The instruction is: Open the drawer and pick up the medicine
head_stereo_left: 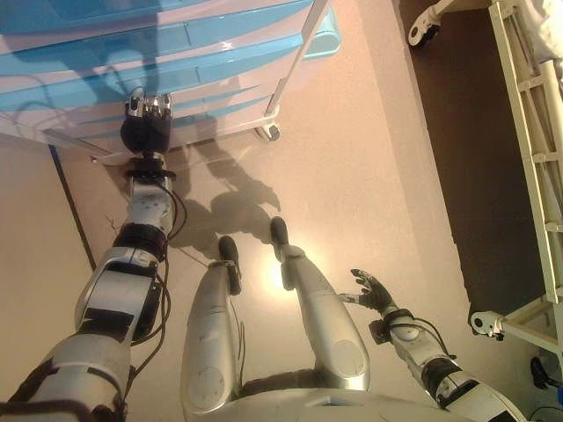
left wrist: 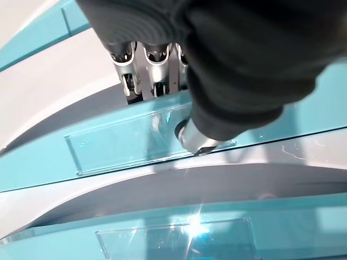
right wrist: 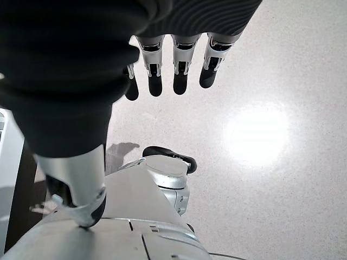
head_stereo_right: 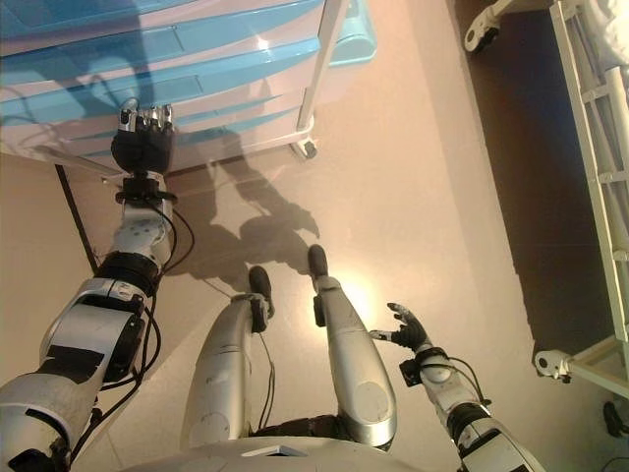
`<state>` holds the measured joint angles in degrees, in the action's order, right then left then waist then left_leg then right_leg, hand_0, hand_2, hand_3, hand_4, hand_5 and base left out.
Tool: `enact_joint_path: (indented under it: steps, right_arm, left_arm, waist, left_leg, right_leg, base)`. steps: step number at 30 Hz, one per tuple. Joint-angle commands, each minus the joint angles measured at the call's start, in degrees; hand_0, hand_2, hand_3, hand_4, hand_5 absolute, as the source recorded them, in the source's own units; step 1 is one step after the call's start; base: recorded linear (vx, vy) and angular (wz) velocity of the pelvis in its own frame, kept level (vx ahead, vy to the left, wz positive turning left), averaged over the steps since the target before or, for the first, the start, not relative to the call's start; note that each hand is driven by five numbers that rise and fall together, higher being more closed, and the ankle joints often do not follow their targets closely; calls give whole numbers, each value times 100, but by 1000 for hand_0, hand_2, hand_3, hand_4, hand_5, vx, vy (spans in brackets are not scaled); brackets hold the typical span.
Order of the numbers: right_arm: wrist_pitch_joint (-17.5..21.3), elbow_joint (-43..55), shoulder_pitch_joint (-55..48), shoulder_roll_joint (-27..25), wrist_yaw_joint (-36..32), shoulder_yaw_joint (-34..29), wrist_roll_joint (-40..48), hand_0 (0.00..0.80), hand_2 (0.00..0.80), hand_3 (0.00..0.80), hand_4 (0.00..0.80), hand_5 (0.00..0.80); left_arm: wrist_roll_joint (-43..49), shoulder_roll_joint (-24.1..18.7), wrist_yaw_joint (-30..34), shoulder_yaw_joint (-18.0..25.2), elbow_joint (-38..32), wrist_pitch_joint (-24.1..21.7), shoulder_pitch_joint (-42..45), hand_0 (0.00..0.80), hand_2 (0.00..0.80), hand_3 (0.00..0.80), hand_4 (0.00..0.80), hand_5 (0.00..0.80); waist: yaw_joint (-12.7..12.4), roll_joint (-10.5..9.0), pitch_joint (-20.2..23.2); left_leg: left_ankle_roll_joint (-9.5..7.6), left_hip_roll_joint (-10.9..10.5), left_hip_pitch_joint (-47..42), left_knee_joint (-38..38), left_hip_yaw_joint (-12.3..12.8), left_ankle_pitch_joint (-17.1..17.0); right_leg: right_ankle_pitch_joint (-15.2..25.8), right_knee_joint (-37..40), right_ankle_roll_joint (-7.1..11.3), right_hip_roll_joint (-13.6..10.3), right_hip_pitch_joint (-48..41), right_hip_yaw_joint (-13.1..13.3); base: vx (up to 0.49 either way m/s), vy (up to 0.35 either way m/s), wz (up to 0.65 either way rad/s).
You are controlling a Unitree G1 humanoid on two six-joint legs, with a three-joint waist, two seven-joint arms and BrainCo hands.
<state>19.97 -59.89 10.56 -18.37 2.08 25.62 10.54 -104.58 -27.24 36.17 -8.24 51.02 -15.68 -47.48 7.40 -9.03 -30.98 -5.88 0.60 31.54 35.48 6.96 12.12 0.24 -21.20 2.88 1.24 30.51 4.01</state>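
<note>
At upper left, the left hand (head_stereo_left: 144,130) reaches to a blue drawer front (left wrist: 162,141), fingers (left wrist: 142,76) tucked behind its lower edge, grip unclear, while the right hand (right wrist: 162,65) hangs open, empty, at lower right.

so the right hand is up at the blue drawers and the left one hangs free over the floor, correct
No, it's swapped. The left hand is at the blue drawers, as the left eye view shows. The right hand hangs free over the floor.

Glossy turquoise plastic drawer fronts (left wrist: 162,138) sit in a white frame (head_stereo_left: 295,66) on a smooth, speckled floor (head_stereo_left: 369,176).
</note>
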Motion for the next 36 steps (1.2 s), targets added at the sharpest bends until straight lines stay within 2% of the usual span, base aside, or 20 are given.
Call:
enact_joint_path:
  steps: [1, 7, 12, 15, 18, 22, 27, 31, 34, 36]
  right_arm:
    - [83, 160, -77, 4, -72, 343, -285, 0, 0, 0, 0, 0]
    - [57, 211, -29, -20, -43, 253, -491, 0, 0, 0, 0, 0]
    - [-54, 224, -35, 4, -14, 85, -666, 0, 0, 0, 0, 0]
    - [-210, 234, -34, -34, -21, -98, -847, 0, 0, 0, 0, 0]
    - [-313, 180, -14, -184, -70, -294, -1003, 0, 0, 0, 0, 0]
    - [-356, -11, 37, -418, -202, -502, -1224, 0, 0, 0, 0, 0]
    - [-350, -252, 67, -665, -361, -749, -1330, 0, 0, 0, 0, 0]
    - [-302, -394, 55, -849, -537, -1053, -1362, 0, 0, 0, 0, 0]
    - [-256, -520, 89, -950, -719, -1291, -1413, 0, 0, 0, 0, 0]
    - [-238, -633, 121, -951, -762, -1349, -1419, 0, 0, 0, 0, 0]
  left_arm:
    - [302, -480, 768, 65, -1253, -294, -1069, 800, 800, 800, 800, 800]
    - [37, -336, 919, 259, -1396, -163, -414, 800, 800, 800, 800, 800]
    - [203, 98, 1052, 419, -1802, -38, 629, 800, 800, 800, 800, 800]
    - [593, 569, 1374, 598, -2290, 345, 1617, 800, 800, 800, 800, 800]
    - [889, 830, 1651, 680, -2765, 742, 2384, 800, 800, 800, 800, 800]
    - [827, 849, 1847, 751, -3441, 1269, 3276, 800, 800, 800, 800, 800]
    - [756, 752, 1863, 1040, -3883, 1484, 4288, 800, 800, 800, 800, 800]
    - [682, 690, 1999, 1557, -3728, 1919, 5156, 800, 800, 800, 800, 800]
    - [843, 714, 2144, 2004, -3199, 2349, 5705, 800, 800, 800, 800, 800]
    - [1119, 770, 2299, 2147, -2765, 2481, 5819, 800, 800, 800, 800, 800]
  waist:
    - [-314, -40, 119]
    - [-480, 52, 189]
    - [-713, 172, 389]
    - [-953, 308, 458]
    - [-1135, 479, 534]
    - [-1375, 677, 613]
    - [-1663, 892, 731]
    - [-1897, 1017, 856]
    - [-2065, 1113, 974]
    - [-2112, 1153, 1032]
  left_leg:
    - [153, -419, -417, -1053, -68, -275]
    - [202, -498, -766, -1310, -278, -377]
    - [331, -567, -1068, -1633, -527, -569]
    - [466, -569, -1264, -1775, -704, -664]
    - [559, -564, -1410, -1928, -829, -800]
    - [608, -576, -1577, -2007, -1017, -879]
    - [663, -607, -1806, -2169, -1252, -993]
    - [715, -660, -2024, -2378, -1415, -1103]
    - [752, -688, -2188, -2592, -1493, -1199]
    - [785, -697, -2252, -2653, -1521, -1234]
  right_leg:
    - [-293, -98, -271, 256, -346, -478]
    - [-438, -94, -263, 205, -690, -514]
    - [-525, 52, -276, 77, -1053, -678]
    - [-640, 192, -334, -34, -1398, -884]
    - [-665, 365, -383, -127, -1655, -1058]
    - [-713, 509, -427, -220, -1983, -1288]
    - [-740, 690, -456, -265, -2374, -1541]
    - [-701, 944, -440, -268, -2702, -1695]
    - [-670, 1128, -425, -272, -2902, -1816]
    - [-660, 1204, -428, -273, -2999, -1880]
  base:
    - [-50, 13, 0]
    - [-35, -3, 2]
    - [-1, -52, 19]
    - [4, -58, 28]
    - [-24, -11, 36]
    - [-50, -28, 39]
    - [0, -48, 33]
    - [58, -25, 26]
    - [59, 20, 14]
    - [65, 35, 15]
